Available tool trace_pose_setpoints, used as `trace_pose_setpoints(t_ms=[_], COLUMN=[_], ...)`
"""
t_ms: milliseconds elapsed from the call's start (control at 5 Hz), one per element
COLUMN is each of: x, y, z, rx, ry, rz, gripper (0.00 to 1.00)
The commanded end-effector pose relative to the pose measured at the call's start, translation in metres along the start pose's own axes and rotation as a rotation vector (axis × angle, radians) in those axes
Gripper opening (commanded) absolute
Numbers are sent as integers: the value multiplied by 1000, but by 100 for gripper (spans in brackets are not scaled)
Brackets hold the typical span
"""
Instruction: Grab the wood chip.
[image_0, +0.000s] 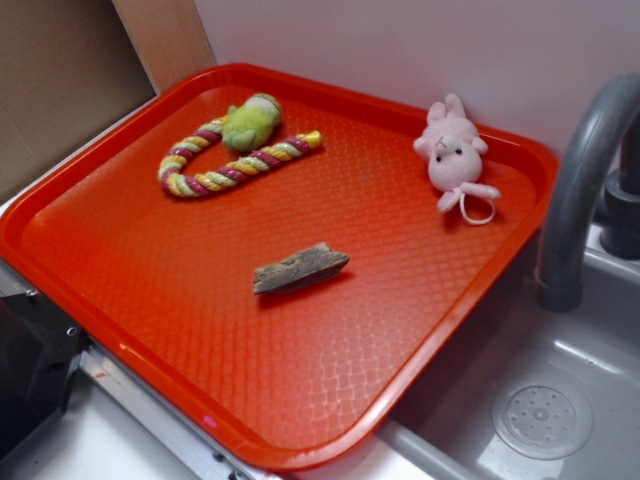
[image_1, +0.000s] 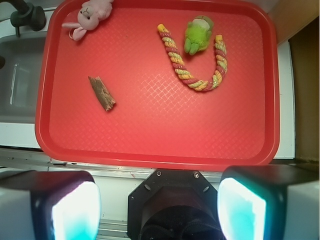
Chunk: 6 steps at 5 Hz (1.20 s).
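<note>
The wood chip (image_0: 300, 269) is a small flat rough brown-grey piece lying in the middle of the red tray (image_0: 120, 250). In the wrist view the chip (image_1: 101, 93) lies on the left part of the tray (image_1: 150, 145), far from my gripper. My gripper (image_1: 159, 210) is high above the tray's near edge, open and empty, with its two pale fingers (image_1: 75, 210) wide apart at the bottom of the wrist view. The gripper does not show in the exterior view.
A striped rope toy with a green plush toy inside its bend lies at the tray's back left. A pink bunny (image_0: 452, 152) lies at the back right. A grey tap (image_0: 580, 190) and a sink (image_0: 545, 410) are to the right of the tray.
</note>
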<state>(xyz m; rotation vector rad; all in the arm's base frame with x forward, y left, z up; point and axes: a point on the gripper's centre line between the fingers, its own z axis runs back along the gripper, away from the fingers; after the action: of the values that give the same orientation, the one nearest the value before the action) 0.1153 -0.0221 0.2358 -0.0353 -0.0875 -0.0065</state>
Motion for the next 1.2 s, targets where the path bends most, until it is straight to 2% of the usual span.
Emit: trace_pose_setpoints(t_ms=[0, 200, 400, 600, 800, 1000], x=[0, 47, 72, 90, 92, 83], y=[0, -20, -40, -57, -88, -106], z=[0, -32, -48, -66, -101, -127], rx=[0, 46, 55, 47, 40, 58], ry=[0, -113, -224, -286, -227, -161], rz=[0, -254, -391, -469, -582, -630], gripper=[100, 100, 100, 100, 100, 100])
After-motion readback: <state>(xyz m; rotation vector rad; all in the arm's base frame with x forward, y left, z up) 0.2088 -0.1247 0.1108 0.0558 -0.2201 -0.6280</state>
